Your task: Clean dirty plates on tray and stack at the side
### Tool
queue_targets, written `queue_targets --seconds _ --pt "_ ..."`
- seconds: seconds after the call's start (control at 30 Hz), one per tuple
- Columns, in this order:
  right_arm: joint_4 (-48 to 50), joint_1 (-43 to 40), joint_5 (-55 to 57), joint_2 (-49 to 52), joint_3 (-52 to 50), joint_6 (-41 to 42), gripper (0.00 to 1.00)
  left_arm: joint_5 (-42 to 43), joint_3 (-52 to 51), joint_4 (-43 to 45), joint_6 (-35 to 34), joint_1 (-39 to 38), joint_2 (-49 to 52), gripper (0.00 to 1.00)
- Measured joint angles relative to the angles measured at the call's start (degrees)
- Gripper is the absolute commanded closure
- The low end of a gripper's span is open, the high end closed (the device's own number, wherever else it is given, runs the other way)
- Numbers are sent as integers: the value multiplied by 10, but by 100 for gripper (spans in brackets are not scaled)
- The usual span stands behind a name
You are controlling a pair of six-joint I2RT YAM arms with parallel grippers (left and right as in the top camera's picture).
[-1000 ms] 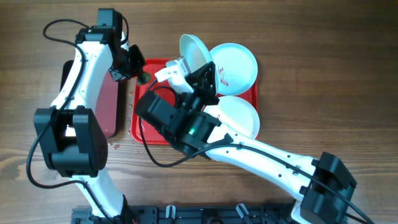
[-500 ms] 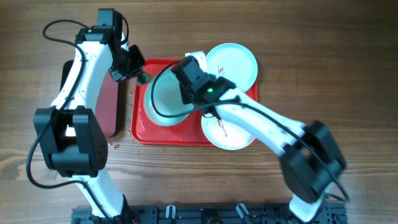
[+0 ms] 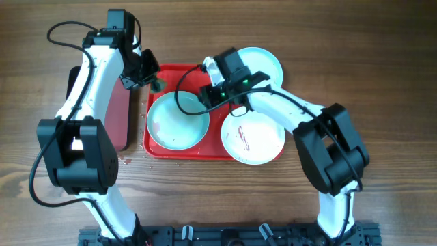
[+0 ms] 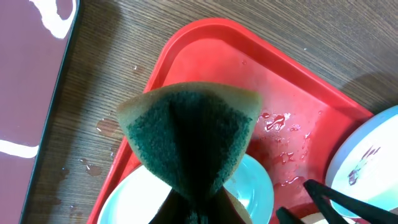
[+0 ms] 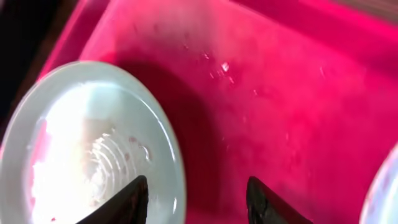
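Note:
The red tray (image 3: 198,153) holds a pale mint plate (image 3: 177,121) lying flat on its left side. A second plate (image 3: 252,139) with reddish smears lies at the tray's near right, over the rim. A third plate (image 3: 265,65) lies at the far right. My right gripper (image 3: 206,96) is open and empty just above the left plate's far right rim; in the right wrist view (image 5: 199,202) the plate's rim (image 5: 87,143) passes between its fingers. My left gripper (image 3: 154,82) is shut on a green sponge (image 4: 189,137), held above the tray's far left corner (image 4: 249,68).
A black-rimmed maroon tray (image 3: 119,116) lies left of the red tray, also in the left wrist view (image 4: 31,81). Water drops lie on the wood (image 3: 126,160) and on the red tray's floor (image 4: 280,121). The right arm stretches over the near right plate.
My right gripper lowered the tilted plate from the tray's far edge, laid it flat on the tray's left side and let go. The left arm has not moved.

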Motion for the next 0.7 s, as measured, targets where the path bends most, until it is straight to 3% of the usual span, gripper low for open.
queue_targets --seconds 0.1,0.3,0.43,0.57,0.7 --pt "22 8 -26 10 0 -15 76 0 0 0 0 0 0 97" --pt "13 11 -6 43 0 28 96 0 0 0 0 0 0 96" --pt "5 11 17 43 0 75 96 0 0 0 0 0 0 96" --pt "-24 14 108 38 9 224 96 0 -3 -1 0 -17 0 96" --pt "-31 14 145 36 11 285 96 -2 -57 20 0 -59 0 96"
